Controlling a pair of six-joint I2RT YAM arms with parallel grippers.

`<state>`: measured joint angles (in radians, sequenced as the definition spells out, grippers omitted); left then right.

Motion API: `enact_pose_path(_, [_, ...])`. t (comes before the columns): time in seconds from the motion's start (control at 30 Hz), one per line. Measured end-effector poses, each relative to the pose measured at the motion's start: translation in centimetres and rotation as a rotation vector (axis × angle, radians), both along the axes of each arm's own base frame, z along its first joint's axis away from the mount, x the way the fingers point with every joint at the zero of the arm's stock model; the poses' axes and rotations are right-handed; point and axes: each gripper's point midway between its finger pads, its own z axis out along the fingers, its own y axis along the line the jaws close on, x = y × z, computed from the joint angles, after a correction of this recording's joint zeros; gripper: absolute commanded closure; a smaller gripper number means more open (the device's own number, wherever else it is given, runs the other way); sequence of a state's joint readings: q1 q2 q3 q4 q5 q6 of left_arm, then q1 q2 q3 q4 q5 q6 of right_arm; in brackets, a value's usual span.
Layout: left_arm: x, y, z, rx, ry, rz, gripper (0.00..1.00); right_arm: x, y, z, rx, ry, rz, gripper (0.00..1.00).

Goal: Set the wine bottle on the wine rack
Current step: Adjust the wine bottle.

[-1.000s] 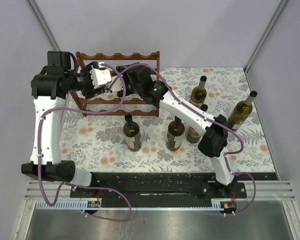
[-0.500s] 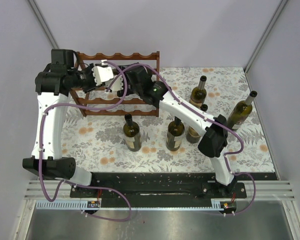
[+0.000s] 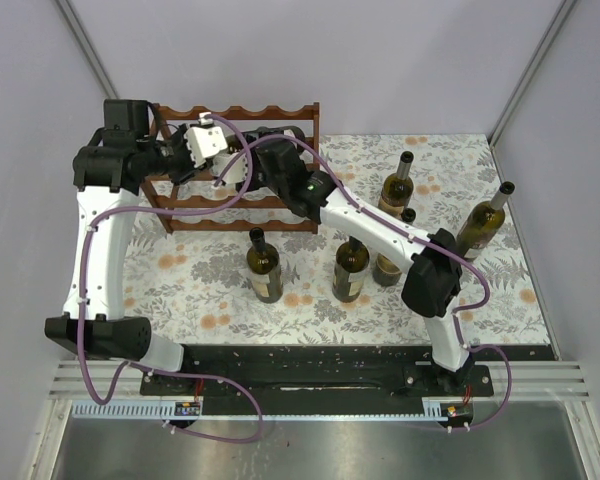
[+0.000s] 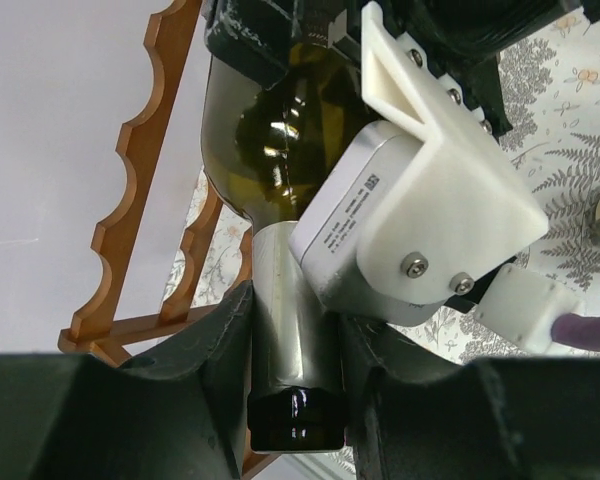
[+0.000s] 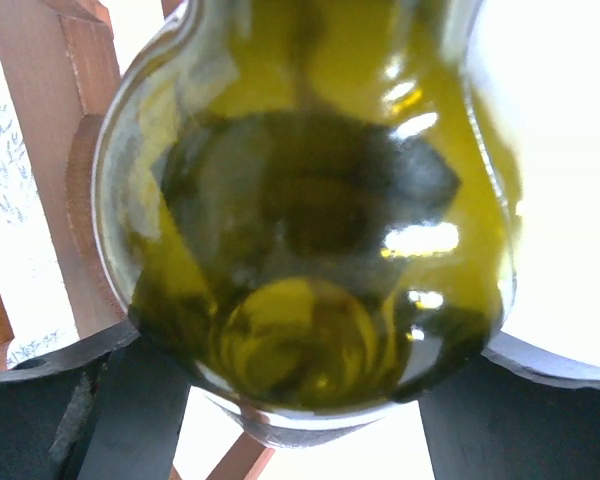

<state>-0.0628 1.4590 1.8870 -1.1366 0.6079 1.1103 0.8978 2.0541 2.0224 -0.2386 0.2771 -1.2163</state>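
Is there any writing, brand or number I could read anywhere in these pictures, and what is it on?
No text is readable.
A sticker on the white box carries a code square and tiny print, too small to read.
The wine bottle shows no readable label.

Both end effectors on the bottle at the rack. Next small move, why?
Probably open the right end effector to let go of the wine bottle, the left grip staying shut. The left end effector clamps its neck, the right end effector its body, and in the left wrist view the scalloped rail sits beside the glass, not visibly under it, so the neck still needs holding.
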Motion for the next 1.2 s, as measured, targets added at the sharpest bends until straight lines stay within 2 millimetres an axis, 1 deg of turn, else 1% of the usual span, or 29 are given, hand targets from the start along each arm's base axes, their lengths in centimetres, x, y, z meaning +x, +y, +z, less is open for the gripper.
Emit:
enact_pose_path(0.1, [0.0,0.0,0.3,-0.035,-0.001,0.018,1.0,0.2,0.1,0.4,0.01,-0.021,-0.001,0.62])
enact_pose_path(0.2, [-0.2,0.1,0.7,-0.066,-0.005,0.035,1.0,0.2,0.1,0.8,0.011,-0.034,0.002,0.55])
enact_pose_path(0.33, [-0.5,0.2,1.2,-0.119,-0.005,0.056,1.0,0.0,0.4,1.4,0.014,-0.054,0.011,0.41])
enact_pose_path(0.43, [-0.9,0.3,1.4,-0.153,-0.008,0.071,1.0,-0.1,0.6,1.8,0.01,-0.069,0.017,0.36])
enact_pose_path(0.47, [-0.9,0.4,1.4,-0.161,-0.01,0.077,1.0,-0.1,0.7,1.9,0.01,-0.073,0.018,0.31])
enact_pose_path(0.7, [-1.0,0.4,1.0,-0.189,-0.013,0.086,1.0,-0.2,0.6,2.0,-0.006,-0.082,0.017,0.11])
enact_pose_path(0.8, [-1.0,0.4,1.2,-0.202,-0.013,0.092,1.0,-0.1,0.4,2.4,-0.009,-0.086,0.009,0.01])
enact_pose_path(0.9, [-1.0,0.5,1.5,-0.21,-0.024,0.094,1.0,0.0,0.2,3.5,0.002,-0.091,-0.009,0.01])
enact_pose_path(1.03, [-1.3,0.5,2.0,-0.219,-0.054,0.084,1.0,0.0,0.1,4.2,0.015,-0.073,-0.025,0.01])
enact_pose_path(1.2, [-1.4,0.6,2.4,-0.218,-0.078,0.082,1.0,0.1,0.2,4.6,0.03,-0.036,-0.04,0.0])
